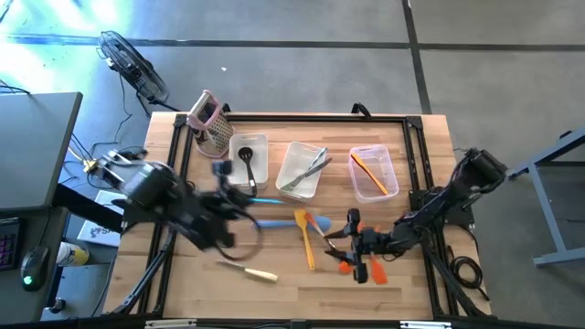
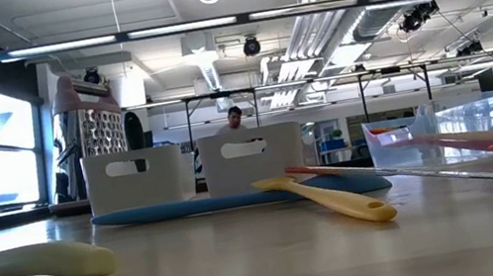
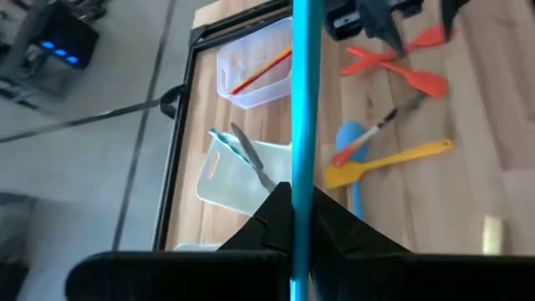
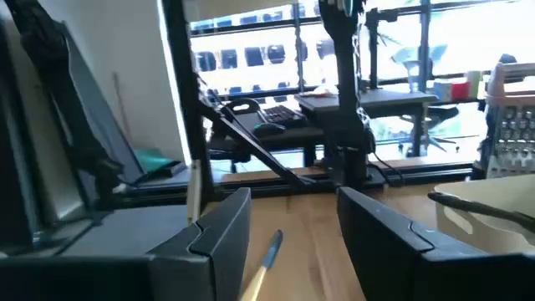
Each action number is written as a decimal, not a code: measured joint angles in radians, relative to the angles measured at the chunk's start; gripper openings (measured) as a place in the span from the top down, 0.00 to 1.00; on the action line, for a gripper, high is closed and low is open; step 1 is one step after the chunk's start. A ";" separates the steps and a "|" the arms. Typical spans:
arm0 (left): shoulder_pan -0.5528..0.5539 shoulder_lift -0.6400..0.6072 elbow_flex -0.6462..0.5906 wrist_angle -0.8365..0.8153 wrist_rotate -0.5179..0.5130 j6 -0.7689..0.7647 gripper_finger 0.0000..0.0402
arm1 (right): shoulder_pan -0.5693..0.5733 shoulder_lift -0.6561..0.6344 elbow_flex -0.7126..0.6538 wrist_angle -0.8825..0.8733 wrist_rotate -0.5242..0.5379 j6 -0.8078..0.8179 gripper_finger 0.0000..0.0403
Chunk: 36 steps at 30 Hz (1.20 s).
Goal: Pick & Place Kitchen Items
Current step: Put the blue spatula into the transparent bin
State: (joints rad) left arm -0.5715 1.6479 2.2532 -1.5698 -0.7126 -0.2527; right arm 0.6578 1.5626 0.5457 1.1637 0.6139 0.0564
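My left gripper [image 3: 299,211] is up over the table's left part [image 1: 227,208], shut on a slim teal utensil [image 3: 301,92], which shows in the high view as a thin teal line [image 1: 267,200]. My right gripper [image 4: 292,213] stands open and about level near the table's front right [image 1: 350,243], close to the red and orange spatulas [image 3: 393,67]. A blue spatula [image 1: 315,224], a yellow spatula [image 1: 306,245] and a cream-handled knife [image 1: 254,272] lie flat on the table. My left gripper pinches the teal utensil's slim shaft [image 3: 299,188] between its two fingers. The shaft runs on ahead of the fingers rather than across them. It is lifted clear of the table and points toward the table's right. Which end is in the hold is hidden by the gripper.
Three bins stand in a row at the back: left one [image 1: 260,151] with a black ladle, the middle one [image 1: 291,166] with metal tongs, the right one [image 1: 386,169] with an orange utensil. A metal grater [image 1: 212,123] stands at the back left. A black frame [image 1: 302,116] rims the table.
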 joint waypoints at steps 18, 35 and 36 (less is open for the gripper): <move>0.001 -0.803 -0.930 0.478 0.253 0.069 0.98 | -0.131 0.223 0.262 -0.054 0.011 0.001 0.57; 0.001 -1.119 -1.591 1.228 0.432 0.204 0.98 | -0.157 0.244 0.332 -0.150 -0.013 0.021 0.57; 0.002 -1.118 -1.619 1.271 0.442 0.204 0.98 | -0.157 0.244 0.332 -0.158 -0.014 0.024 0.57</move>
State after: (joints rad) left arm -0.5697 0.5302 0.6339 -0.2992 -0.2704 -0.0490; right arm 0.5007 1.8061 0.8780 1.0060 0.6003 0.0801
